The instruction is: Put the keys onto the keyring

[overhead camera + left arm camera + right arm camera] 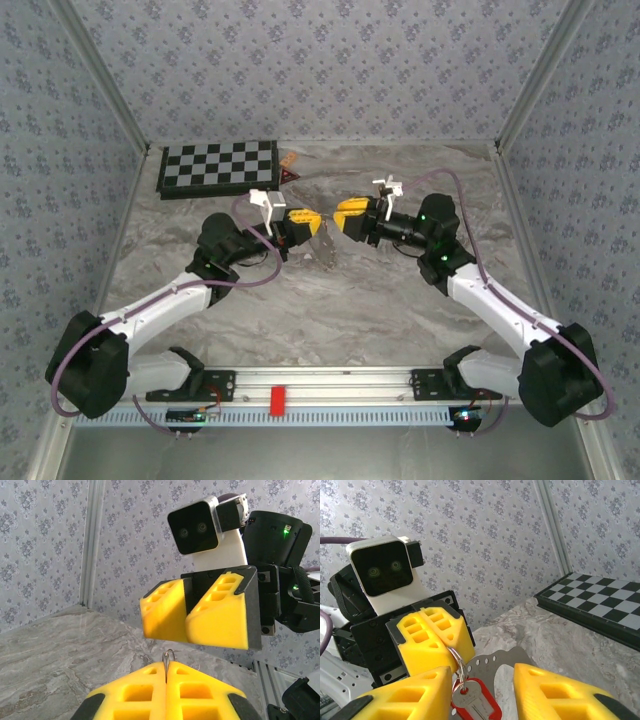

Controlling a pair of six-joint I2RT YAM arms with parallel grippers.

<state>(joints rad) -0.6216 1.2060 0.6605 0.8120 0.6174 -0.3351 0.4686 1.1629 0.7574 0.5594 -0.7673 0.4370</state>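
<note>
My left gripper is shut on the keyring, and a thin silver loop pokes up between its yellow fingertips. In the right wrist view the keyring comes out of the left gripper's fingers, held above the table. From it hang a silvery key with a red plastic surround and a flat grey metal tag with holes. My right gripper faces the left one tip to tip. Its jaws stand open either side of the hanging key, and its left finger is close beside the ring.
A black-and-white chessboard lies at the back left of the marbled table, with an orange oblong piece and a dark red triangular piece beside it. A red block sits on the front rail. Patterned walls close in three sides.
</note>
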